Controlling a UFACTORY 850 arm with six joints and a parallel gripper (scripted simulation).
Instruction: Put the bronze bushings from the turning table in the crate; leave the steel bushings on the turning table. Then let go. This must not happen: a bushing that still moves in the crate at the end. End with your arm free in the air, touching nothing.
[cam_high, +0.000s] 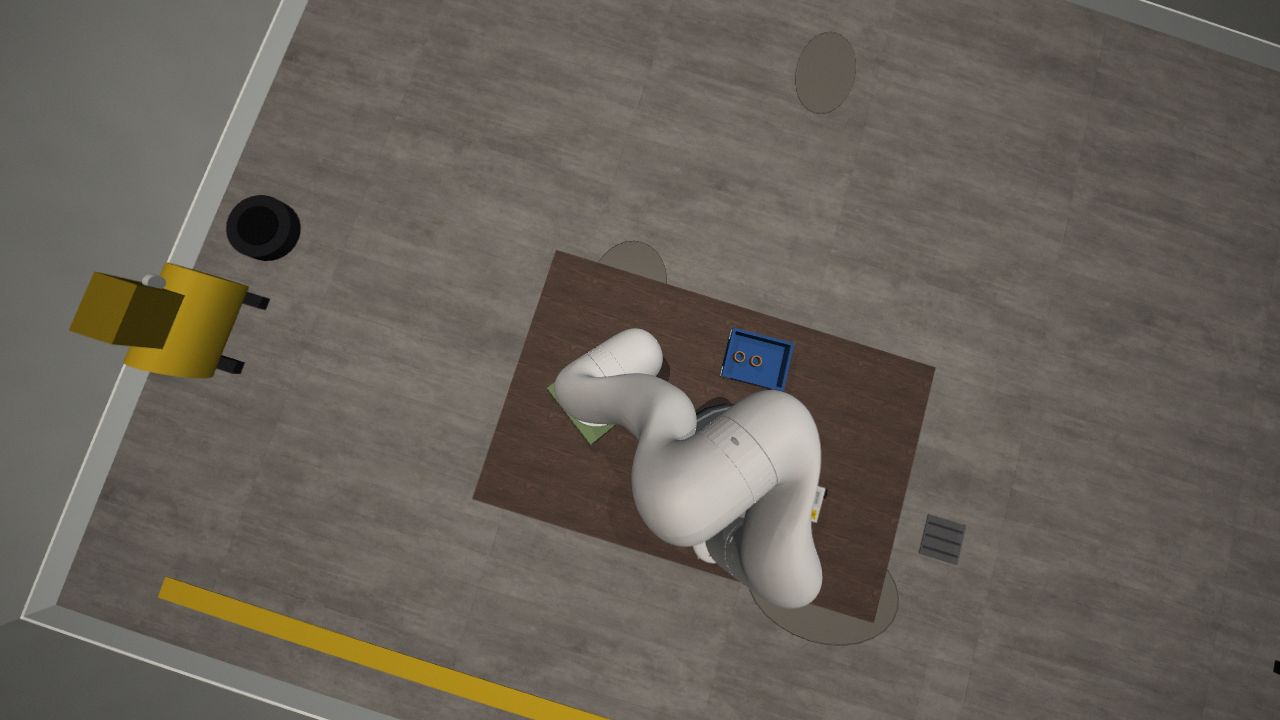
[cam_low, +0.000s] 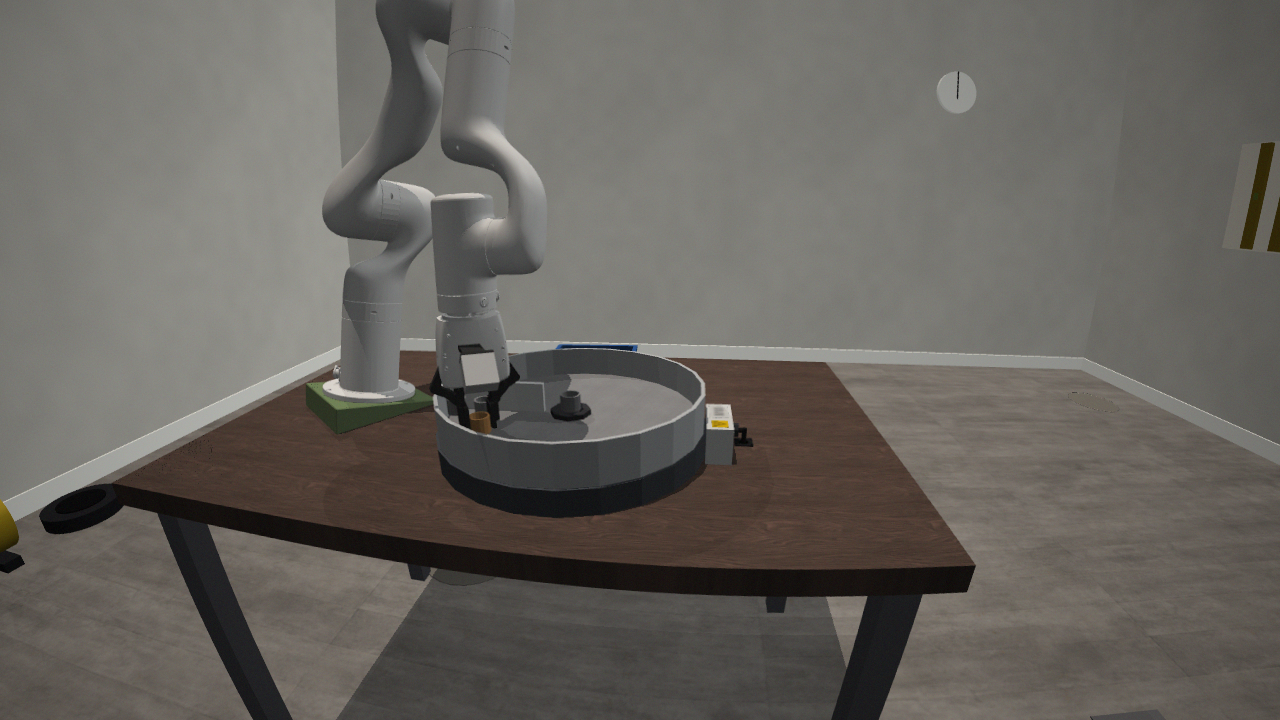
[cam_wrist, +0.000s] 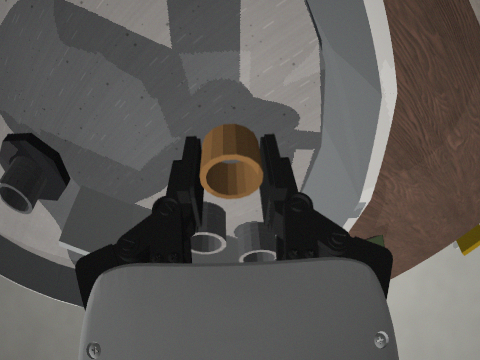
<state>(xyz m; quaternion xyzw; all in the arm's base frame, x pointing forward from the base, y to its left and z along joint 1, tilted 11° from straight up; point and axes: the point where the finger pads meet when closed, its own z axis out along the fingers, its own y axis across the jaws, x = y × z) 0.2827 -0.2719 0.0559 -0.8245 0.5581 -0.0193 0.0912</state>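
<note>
Pinching the bronze bushing at the turning table's near left, the gripper should rise straight before swinging far.

No words, numbers or brand names can be read. The white box beside the round table's wall bears a yellow label and small markings, too tiny to make out.
</note>
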